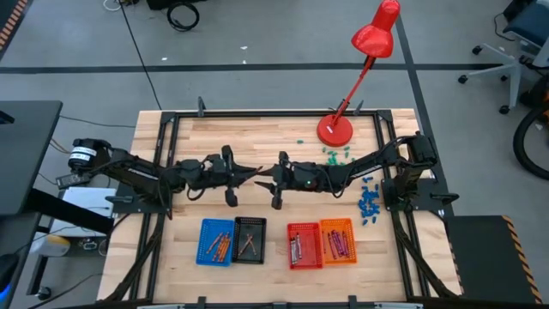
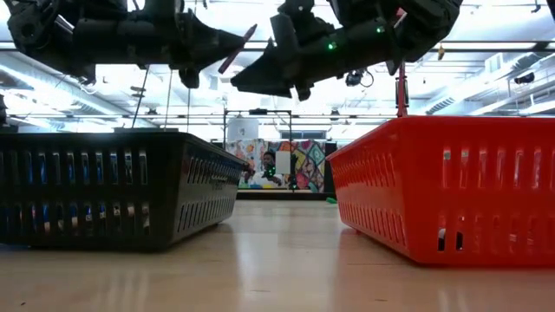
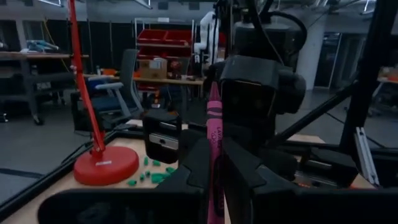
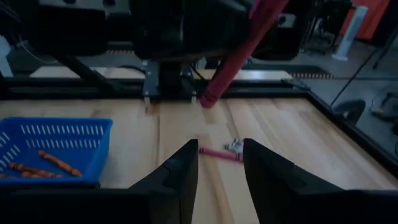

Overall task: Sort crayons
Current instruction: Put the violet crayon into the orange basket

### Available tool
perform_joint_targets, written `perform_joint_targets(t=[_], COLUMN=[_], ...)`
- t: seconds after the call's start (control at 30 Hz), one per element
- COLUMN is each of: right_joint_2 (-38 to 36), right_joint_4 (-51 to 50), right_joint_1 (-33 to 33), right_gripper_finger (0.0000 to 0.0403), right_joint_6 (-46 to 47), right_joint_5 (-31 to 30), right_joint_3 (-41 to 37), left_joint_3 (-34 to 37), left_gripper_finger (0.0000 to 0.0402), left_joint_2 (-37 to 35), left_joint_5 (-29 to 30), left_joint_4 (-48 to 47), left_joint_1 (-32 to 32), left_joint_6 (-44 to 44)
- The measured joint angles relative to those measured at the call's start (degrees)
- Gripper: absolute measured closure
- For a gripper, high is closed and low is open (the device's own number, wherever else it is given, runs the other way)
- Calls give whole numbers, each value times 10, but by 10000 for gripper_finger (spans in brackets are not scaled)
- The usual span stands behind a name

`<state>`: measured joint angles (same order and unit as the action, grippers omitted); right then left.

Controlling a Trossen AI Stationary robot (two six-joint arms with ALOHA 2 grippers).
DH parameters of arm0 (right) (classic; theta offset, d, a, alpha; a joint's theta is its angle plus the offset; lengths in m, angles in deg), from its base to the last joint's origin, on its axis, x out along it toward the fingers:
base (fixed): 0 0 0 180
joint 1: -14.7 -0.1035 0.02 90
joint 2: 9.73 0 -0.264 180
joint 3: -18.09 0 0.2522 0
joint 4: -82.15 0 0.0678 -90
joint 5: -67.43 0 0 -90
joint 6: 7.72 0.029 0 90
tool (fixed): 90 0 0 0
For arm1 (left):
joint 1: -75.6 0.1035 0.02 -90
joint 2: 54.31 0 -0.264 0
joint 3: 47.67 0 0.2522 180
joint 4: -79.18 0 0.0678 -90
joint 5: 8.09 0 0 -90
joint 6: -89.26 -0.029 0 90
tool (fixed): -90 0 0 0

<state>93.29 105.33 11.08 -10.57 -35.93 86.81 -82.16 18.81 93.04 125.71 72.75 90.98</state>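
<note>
The left pincer (image 3: 214, 174) is clamped narrow on a magenta crayon (image 3: 214, 134), which juts out past its fingertips toward the right pincer (image 1: 273, 182); the two meet nose to nose above the middle of the worktop (image 1: 257, 137), and the right one's fingers stand apart with nothing between them in its own wrist view. That crayon looks light, stiff and waxy: likely slick under hard pads and apt to snap if squeezed near an end, so I'd judge mid-length on the paper wrap the safest hold. From the pincers toward six o'clock runs a row of baskets: blue basket (image 1: 216, 241) with orange-brown crayons, black basket (image 1: 250, 239), red basket (image 1: 304, 245) and orange basket (image 1: 337, 240) holding purple ones. Another pink crayon (image 4: 219, 154) lies loose on the bare wood below the left arm. Toward one o'clock stands a red lamp (image 1: 335, 130) with green bits (image 1: 336, 154) by its base; at three o'clock lie blue chunks (image 1: 370, 202). The middle strip is open; the black frame rails hem the worktop's edges.
</note>
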Motion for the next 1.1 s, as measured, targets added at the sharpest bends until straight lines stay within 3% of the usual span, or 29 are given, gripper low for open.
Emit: perform_joint_targets(t=[0.5, 0.73, 1.1], right_joint_2=[0, 0, 0], right_joint_4=[95, 129, 122], right_joint_1=[18, 40, 42], right_gripper_finger=[270, 270, 286], right_joint_6=[-42, -47, -59], right_joint_5=[65, 117, 115], right_joint_3=[0, 0, 0], left_joint_3=[0, -29, -49], left_gripper_finger=[372, 372, 372], left_joint_2=[0, 12, 35], left_joint_5=[1, 1, -7], left_joint_4=[56, 32, 8], left_joint_1=[0, 0, 0], left_joint_6=[0, -26, -56])
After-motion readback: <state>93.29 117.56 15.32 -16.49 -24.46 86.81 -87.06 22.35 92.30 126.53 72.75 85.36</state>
